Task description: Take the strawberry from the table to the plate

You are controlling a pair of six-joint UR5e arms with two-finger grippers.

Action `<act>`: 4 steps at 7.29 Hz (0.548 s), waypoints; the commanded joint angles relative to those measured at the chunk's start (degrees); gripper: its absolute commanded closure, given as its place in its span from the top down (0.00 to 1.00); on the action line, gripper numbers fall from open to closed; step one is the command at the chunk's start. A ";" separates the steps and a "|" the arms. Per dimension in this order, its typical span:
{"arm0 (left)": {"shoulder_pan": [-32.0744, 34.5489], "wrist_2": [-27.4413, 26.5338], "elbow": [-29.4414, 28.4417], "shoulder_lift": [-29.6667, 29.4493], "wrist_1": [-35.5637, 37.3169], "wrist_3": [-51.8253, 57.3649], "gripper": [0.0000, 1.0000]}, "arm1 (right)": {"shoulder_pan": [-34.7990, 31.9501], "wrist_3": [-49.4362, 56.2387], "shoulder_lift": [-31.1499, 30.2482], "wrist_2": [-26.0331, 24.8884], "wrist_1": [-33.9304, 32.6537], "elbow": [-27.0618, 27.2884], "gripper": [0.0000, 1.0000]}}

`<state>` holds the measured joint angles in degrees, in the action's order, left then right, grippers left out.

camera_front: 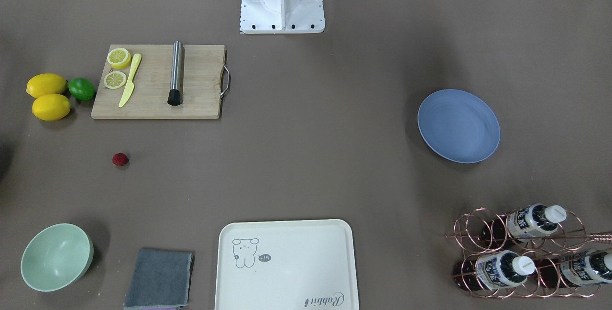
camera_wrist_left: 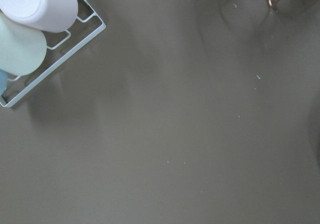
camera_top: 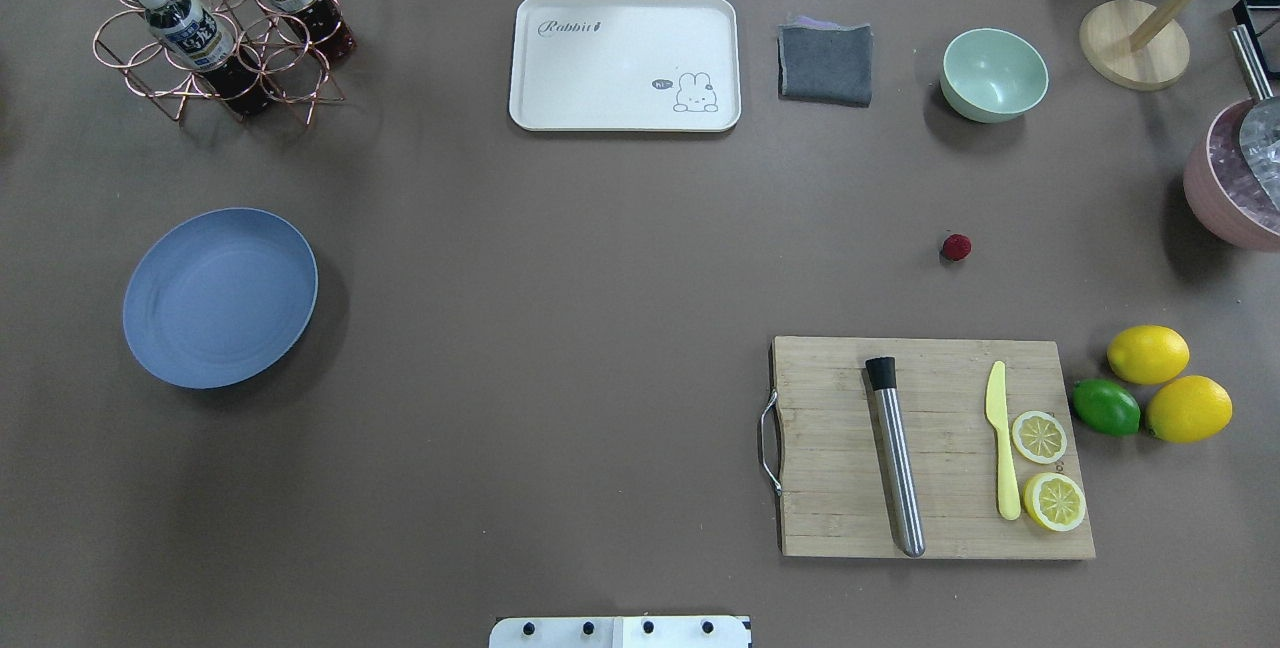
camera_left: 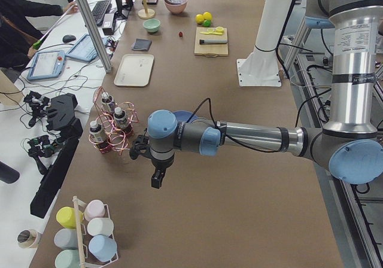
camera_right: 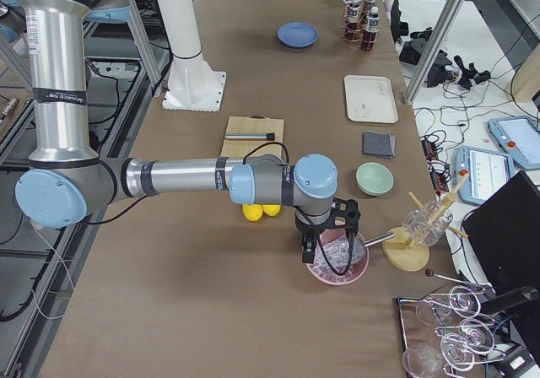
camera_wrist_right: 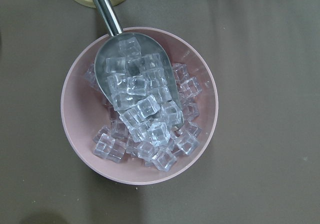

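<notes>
The strawberry (camera_front: 120, 159) (camera_top: 956, 247), small and dark red, lies alone on the brown table (camera_top: 560, 258) between the mint bowl and the cutting board. The blue plate (camera_front: 458, 125) (camera_top: 220, 297) rests bare at the opposite side. Neither gripper shows in the overhead or front views. In the exterior left view, my left gripper (camera_left: 157, 178) hangs over the table's end beyond the plate; I cannot tell whether it is open or shut. My right gripper (camera_right: 310, 250) hovers over a pink bowl of ice (camera_wrist_right: 140, 104), far from the strawberry, and I cannot tell its state either.
A wooden cutting board (camera_top: 930, 448) carries a steel rod, a yellow knife and lemon slices. Two lemons (camera_top: 1148, 354) and a lime (camera_top: 1106, 407) sit beside it. Along the far edge stand a mint bowl (camera_top: 994, 74), grey cloth (camera_top: 825, 61), cream tray (camera_top: 625, 63) and bottle rack (camera_top: 215, 33).
</notes>
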<state>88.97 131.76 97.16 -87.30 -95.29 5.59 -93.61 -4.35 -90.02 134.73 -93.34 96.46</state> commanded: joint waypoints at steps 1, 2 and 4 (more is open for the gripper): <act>-0.03 0.16 -0.13 -0.06 -0.07 -0.14 0.98 | 0.00 -0.04 1.16 -0.08 -0.34 -0.13 1.00; -0.03 0.16 0.57 -0.41 0.19 -0.15 0.98 | 0.00 -0.04 1.08 0.01 -0.35 -0.13 1.00; 0.06 0.07 0.22 -0.68 -3.90 0.03 0.98 | -0.09 -0.04 0.46 0.01 -0.35 0.31 1.00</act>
<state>88.92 131.90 97.26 -87.92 -96.24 5.64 -93.62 -4.43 -89.33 134.77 -93.68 96.59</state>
